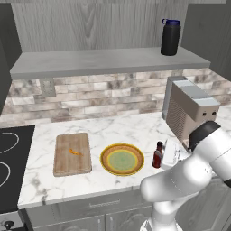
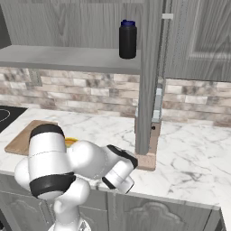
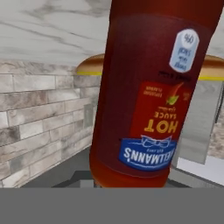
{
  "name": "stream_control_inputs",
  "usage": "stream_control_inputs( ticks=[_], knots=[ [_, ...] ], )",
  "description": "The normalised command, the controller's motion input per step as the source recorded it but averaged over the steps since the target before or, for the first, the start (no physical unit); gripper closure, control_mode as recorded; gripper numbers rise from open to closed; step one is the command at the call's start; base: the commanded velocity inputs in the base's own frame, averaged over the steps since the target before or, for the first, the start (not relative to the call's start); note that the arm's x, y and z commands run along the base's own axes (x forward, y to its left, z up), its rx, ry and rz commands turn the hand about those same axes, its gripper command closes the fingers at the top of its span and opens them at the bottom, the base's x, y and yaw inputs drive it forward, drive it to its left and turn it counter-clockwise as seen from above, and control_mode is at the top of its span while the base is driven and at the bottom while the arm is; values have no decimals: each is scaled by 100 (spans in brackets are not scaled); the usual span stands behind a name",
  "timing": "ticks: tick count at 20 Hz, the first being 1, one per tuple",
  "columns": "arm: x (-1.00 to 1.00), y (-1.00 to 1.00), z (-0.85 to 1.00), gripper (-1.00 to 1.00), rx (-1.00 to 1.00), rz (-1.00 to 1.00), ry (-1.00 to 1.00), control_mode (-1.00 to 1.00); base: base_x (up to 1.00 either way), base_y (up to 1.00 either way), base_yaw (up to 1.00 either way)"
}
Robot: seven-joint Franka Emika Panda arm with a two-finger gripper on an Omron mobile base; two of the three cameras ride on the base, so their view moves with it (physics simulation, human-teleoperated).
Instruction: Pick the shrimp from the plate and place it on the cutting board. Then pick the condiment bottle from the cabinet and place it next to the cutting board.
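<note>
Tipping risk is judged for the slim dark red sauce bottle (image 1: 158, 155) standing on the white marble table (image 1: 131, 128) right of the yellow-rimmed round plate (image 1: 122, 159), if clipped by the claw (image 1: 168, 155), whose opening cannot be told.

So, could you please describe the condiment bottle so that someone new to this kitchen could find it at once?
Start at the white marble worktop and find the round plate with the yellow-orange rim. Just to its right, in front of the boxy grey appliance, stands the condiment bottle. It is slim, dark red and black-capped, unlike the larger black bottle with a blue lid up on the shelf.
</note>
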Motion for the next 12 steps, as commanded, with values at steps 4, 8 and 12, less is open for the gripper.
stream_control_inputs(
  ticks=[4, 8, 12],
  knots=[
    [6, -1, -18, -100, 1, 0, -1, -100, 0, 0, 0],
    [5, -1, -21, -100, 1, 0, 0, -100, 0, 0, 0],
    [0, 0, -14, -100, 1, 0, -3, -100, 0, 0, 0]
  ],
)
